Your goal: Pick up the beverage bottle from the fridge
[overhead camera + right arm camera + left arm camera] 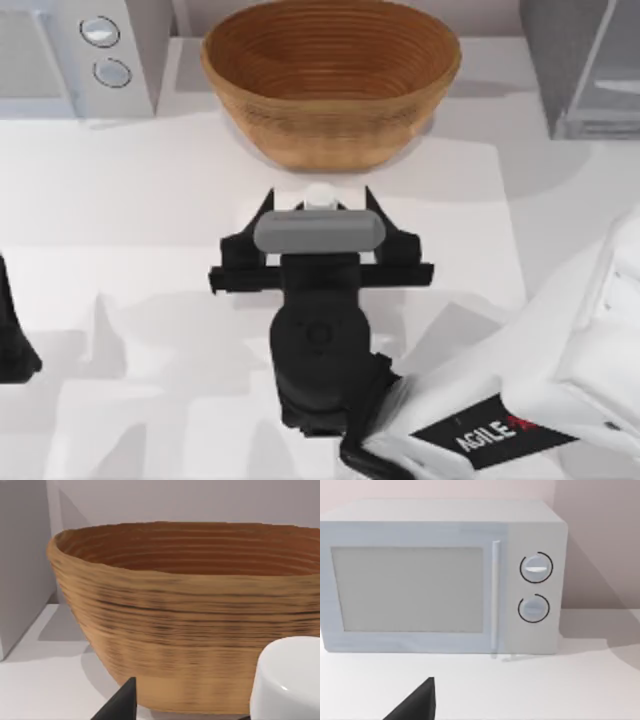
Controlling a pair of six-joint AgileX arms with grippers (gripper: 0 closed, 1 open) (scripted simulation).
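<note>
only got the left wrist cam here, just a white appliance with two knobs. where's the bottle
Observer: The beverage bottle stands upright between the right gripper's fingers, mid-table in the top view, just in front of a woven brown bowl.
Operator: is it in the fridge at all
Observer: No. The fridge stands at the table's far right corner, well apart from the bottle.
Operator: and my left arm
Observer: The left gripper sits parked at the table's left edge, away from the bottle.
Operator: which way is the cap pointing
Observer: The small white cap points up; in the right wrist view it sits close before the bowl's wall.
</note>
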